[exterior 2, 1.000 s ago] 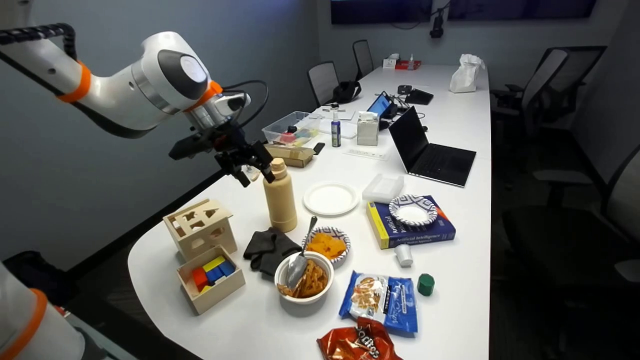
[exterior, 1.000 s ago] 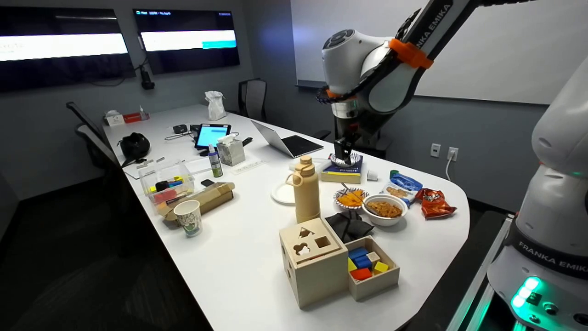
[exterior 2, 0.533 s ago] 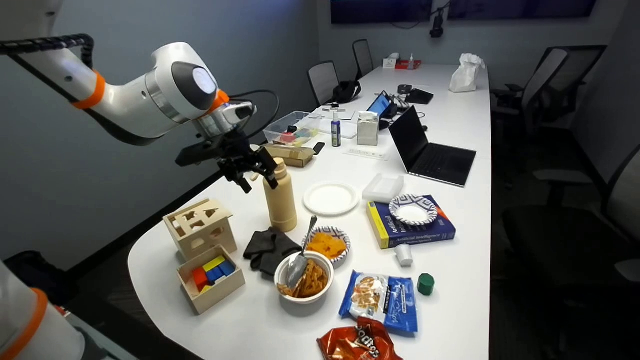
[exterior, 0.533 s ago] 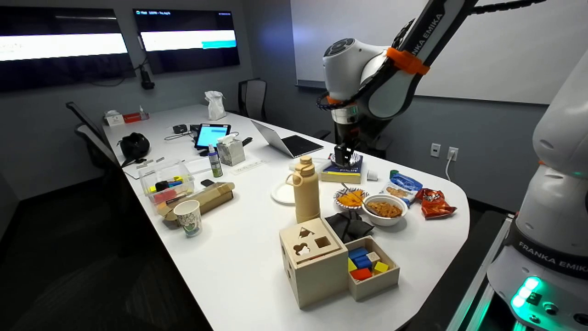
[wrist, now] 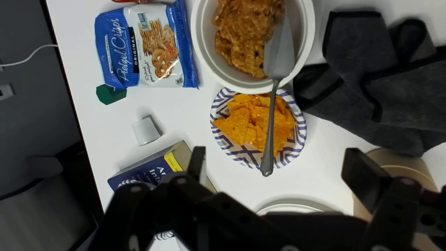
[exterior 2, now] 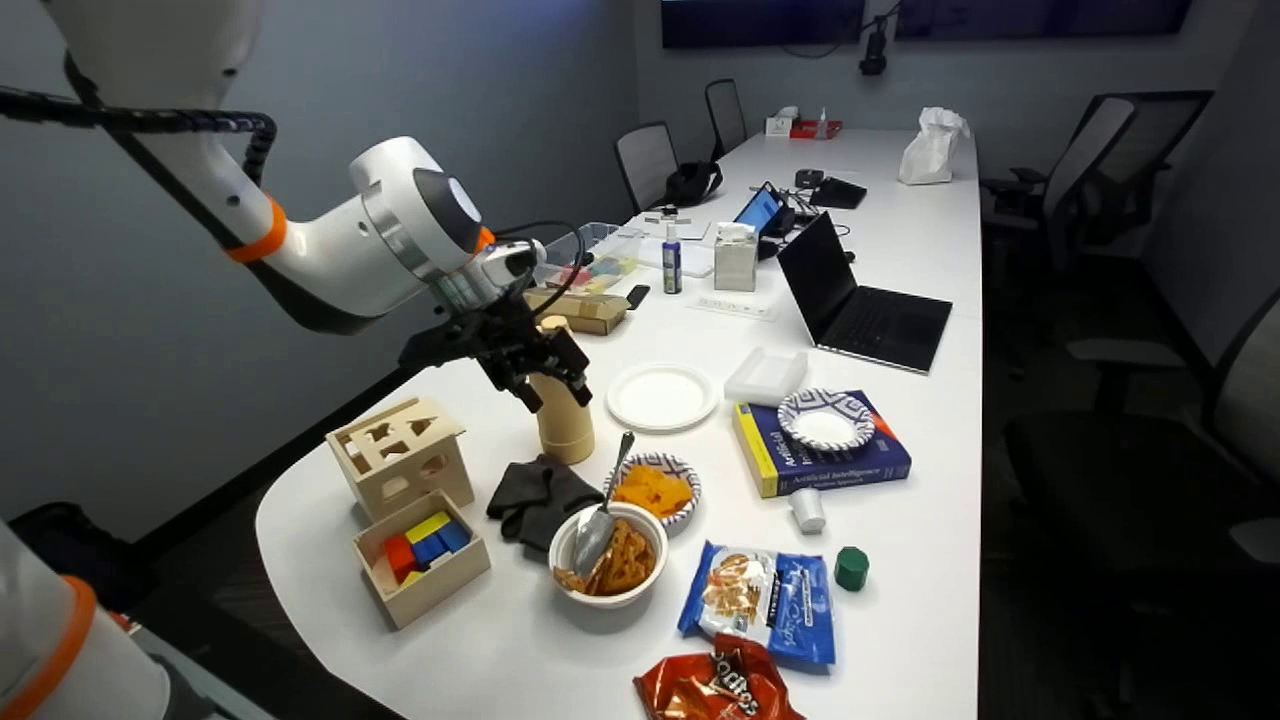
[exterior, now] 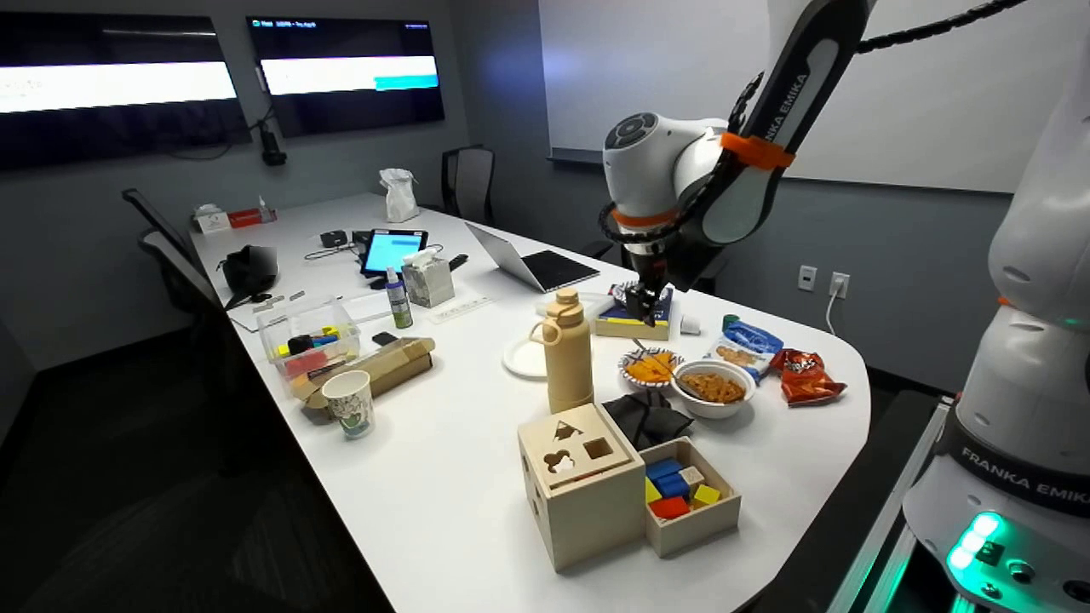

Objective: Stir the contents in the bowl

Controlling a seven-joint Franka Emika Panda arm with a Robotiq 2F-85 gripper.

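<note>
Seemingly lined up to grip, not yet holding

Begin at the white bowl (wrist: 209, 66), set on the surface (wrist: 181, 116) and holding brown food (wrist: 240, 38). Find inside it the broad head of a spoon (wrist: 273, 97), leaning on the rim. Follow the handle (wrist: 269, 146) across the patterned paper bowl (wrist: 228, 148) of orange chips (wrist: 251, 122) (touching them or just above, hard to tell). Trace the spoon's long axis outward: points back at the claw (wrist: 275, 162), and in the wrist view ends between the fingers (wrist: 362, 177), about square to their line. From the claw, look past the chips for the white bowl. Hangs spread wide above the surface, pinching nothing. Probably needs to come lower astride the handle before closing, with care for the tan bottle (exterior: 568, 358) near one finger in the wrist view. Compared with half a second ago, hangs lower and nearer the spoon in both exterior views; shows no shift in bowl or spoon.
</note>
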